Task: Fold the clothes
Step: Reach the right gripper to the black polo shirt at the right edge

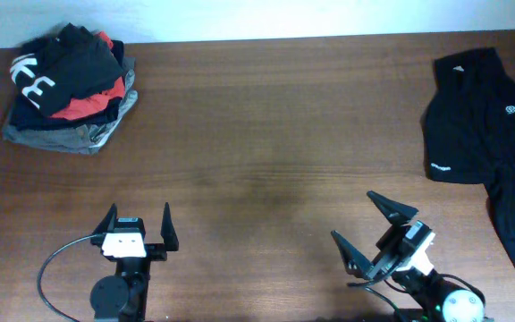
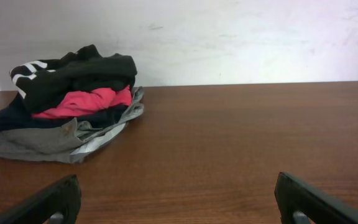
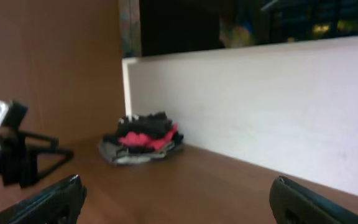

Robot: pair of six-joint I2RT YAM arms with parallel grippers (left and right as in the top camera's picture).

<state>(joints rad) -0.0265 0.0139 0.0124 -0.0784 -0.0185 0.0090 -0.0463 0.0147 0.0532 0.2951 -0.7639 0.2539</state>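
left tool (image 1: 139,215) and right tool (image 1: 354,216) both wide open, empty. black top (image 1: 472,116) sits far right on counter (image 1: 266,134); one-sided pull could bunch it.

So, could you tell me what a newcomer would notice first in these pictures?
Probably the untidy pile of black, red, navy and grey garments at the far left corner of the brown wooden table. Next, the large black long-sleeved top sprawled unfolded at the right edge. The left tool and right tool sit open near the front, holding nothing.
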